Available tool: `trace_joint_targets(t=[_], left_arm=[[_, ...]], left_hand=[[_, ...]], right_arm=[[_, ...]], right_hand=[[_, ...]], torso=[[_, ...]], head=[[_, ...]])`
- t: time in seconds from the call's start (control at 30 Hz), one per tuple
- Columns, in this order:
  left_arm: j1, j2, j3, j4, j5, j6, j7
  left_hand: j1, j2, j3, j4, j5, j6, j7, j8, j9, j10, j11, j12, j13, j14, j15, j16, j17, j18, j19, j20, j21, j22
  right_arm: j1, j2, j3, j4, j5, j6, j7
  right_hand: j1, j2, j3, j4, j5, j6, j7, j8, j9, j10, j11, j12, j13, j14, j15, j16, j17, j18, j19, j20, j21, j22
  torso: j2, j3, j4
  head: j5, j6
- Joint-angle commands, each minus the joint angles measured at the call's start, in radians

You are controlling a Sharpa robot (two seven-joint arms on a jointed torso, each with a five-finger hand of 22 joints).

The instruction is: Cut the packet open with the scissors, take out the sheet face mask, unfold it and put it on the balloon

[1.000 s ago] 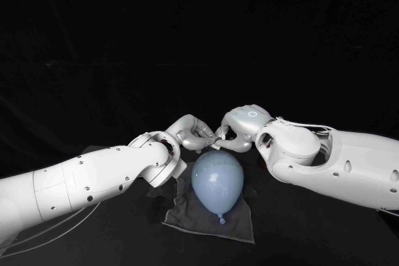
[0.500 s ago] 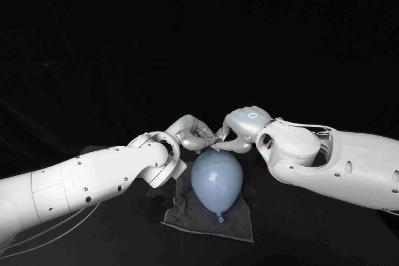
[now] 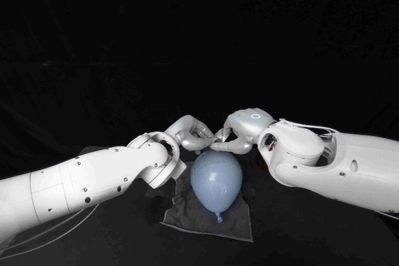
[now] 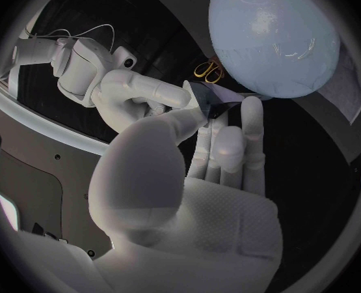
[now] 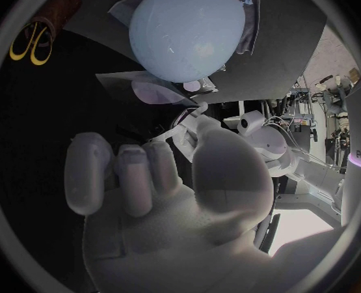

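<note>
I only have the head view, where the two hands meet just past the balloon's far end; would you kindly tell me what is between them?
Observer: The left wrist view shows a thin sheet there, beside the balloon; the left hand appears to pinch it at its fingertips.
Operator: Thank you. Does the right hand hold it too?
Observer: One finger of the right hand reaches the sheet's edge; whether it holds or only touches it, I cannot tell.
Operator: And where are the scissors?
Observer: The scissors, with yellow handles, stand in a brown cup on the black table, apart from both hands.
</note>
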Motion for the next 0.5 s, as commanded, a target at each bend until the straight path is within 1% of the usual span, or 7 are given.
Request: trace_joint_targets(t=[0.03, 0.17, 0.27, 0.3, 0.33, 0.37, 0.5], left_arm=[[0.002, 0.003, 0.001, 0.005, 0.006, 0.003, -0.001], [0.003, 0.003, 0.0, 0.007, 0.006, 0.003, -0.002], [0.003, 0.003, 0.0, 0.009, 0.006, 0.003, -0.003], [0.003, 0.003, 0.0, 0.01, 0.006, 0.003, -0.004], [0.003, 0.003, 0.0, 0.011, 0.006, 0.003, -0.004], [0.003, 0.003, 0.0, 0.012, 0.006, 0.003, -0.004], [0.003, 0.001, -0.001, 0.016, 0.006, 0.002, -0.005]], left_hand=[[-0.003, 0.009, 0.004, 0.0, 0.004, 0.008, 0.001, 0.007, 0.073, 0.007, -0.002, 0.003, 0.001, 0.0, -0.005, 0.003, -0.001, 0.016, -0.008, -0.002, 0.007, 0.001], [-0.003, 0.009, 0.004, 0.0, 0.004, 0.008, 0.001, 0.007, 0.073, 0.007, -0.002, 0.003, 0.001, 0.0, -0.005, 0.003, -0.001, 0.016, -0.008, -0.002, 0.007, 0.001], [-0.003, 0.009, 0.004, 0.0, 0.004, 0.008, 0.001, 0.007, 0.073, 0.007, -0.002, 0.003, 0.001, 0.0, -0.005, 0.003, -0.001, 0.016, -0.008, -0.002, 0.007, 0.001], [-0.003, 0.009, 0.004, 0.0, 0.004, 0.008, 0.001, 0.007, 0.073, 0.007, -0.002, 0.003, 0.001, 0.0, -0.005, 0.003, -0.001, 0.016, -0.008, -0.002, 0.007, 0.001], [-0.003, 0.009, 0.004, 0.0, 0.004, 0.008, 0.001, 0.007, 0.073, 0.007, -0.002, 0.003, 0.001, 0.0, -0.005, 0.003, -0.001, 0.016, -0.008, -0.002, 0.007, 0.001], [-0.003, 0.009, 0.004, 0.0, 0.004, 0.008, 0.001, 0.007, 0.073, 0.007, -0.002, 0.003, 0.001, 0.0, -0.005, 0.003, -0.001, 0.016, -0.008, -0.002, 0.007, 0.001], [-0.005, 0.009, 0.007, -0.002, 0.004, 0.009, 0.001, 0.006, 0.074, 0.007, -0.002, 0.003, 0.002, 0.0, -0.005, 0.003, -0.003, 0.016, -0.008, -0.002, 0.008, 0.002]], right_arm=[[0.001, -0.002, 0.001, -0.001, 0.087, 0.011, -0.012], [0.001, -0.004, 0.001, 0.001, 0.103, 0.014, -0.013], [0.001, -0.005, 0.001, 0.001, 0.1, 0.011, -0.016], [0.001, -0.004, 0.001, 0.0, 0.096, 0.01, -0.017], [0.001, -0.004, 0.001, -0.003, 0.092, 0.01, -0.017], [0.001, -0.003, 0.001, -0.005, 0.089, 0.011, -0.018], [0.001, 0.002, 0.001, -0.016, 0.077, 0.017, -0.019]], right_hand=[[-0.019, 0.02, -0.022, -0.003, 0.043, 0.004, 0.002, 0.007, -0.002, 0.057, 0.003, -0.001, 0.206, 0.104, 0.005, 0.003, 0.263, 0.0, 0.023, 0.002, -0.009, 0.202], [-0.018, 0.023, -0.027, -0.004, 0.051, 0.004, 0.002, 0.007, -0.003, 0.057, 0.003, -0.001, 0.206, 0.104, 0.005, 0.003, 0.263, 0.0, 0.023, 0.002, -0.01, 0.202], [0.03, 0.036, -0.017, -0.006, 0.071, 0.005, 0.002, 0.008, -0.004, 0.058, 0.002, 0.001, 0.207, 0.104, 0.004, 0.003, 0.263, 0.0, 0.024, 0.002, -0.009, 0.203], [0.079, 0.045, 0.002, -0.024, 0.076, 0.005, 0.0, 0.009, -0.004, 0.059, 0.002, 0.003, 0.208, 0.104, 0.003, 0.003, 0.263, 0.0, 0.024, 0.001, -0.008, 0.203], [0.185, 0.068, 0.059, -0.049, 0.018, 0.001, -0.002, 0.007, -0.007, 0.06, 0.0, 0.005, 0.21, 0.104, 0.001, 0.003, 0.263, 0.0, 0.025, -0.001, -0.006, 0.203], [0.238, 0.07, 0.099, -0.057, -0.053, 0.0, -0.001, 0.004, -0.01, 0.06, -0.001, 0.005, 0.21, 0.104, 0.0, 0.003, 0.263, -0.001, 0.026, -0.003, -0.005, 0.204], [0.368, 0.041, 0.191, -0.122, -0.076, 0.005, -0.007, 0.002, -0.017, 0.06, -0.007, 0.006, 0.211, 0.104, -0.004, 0.003, 0.263, -0.002, 0.027, -0.005, -0.001, 0.205]], torso=[[0.001, -0.0003, 0.001], [0.001, -0.0003, 0.0011], [0.0, -0.0008, 0.0], [0.0, -0.001, -0.0001], [0.0, -0.0008, 0.0001], [0.0, -0.001, 0.0005], [0.0, -0.0007, 0.0018]], head=[[-0.002, -0.001], [-0.003, -0.002], [-0.003, -0.002], [-0.003, -0.001], [-0.003, -0.001], [-0.004, -0.001], [-0.005, 0.0]])
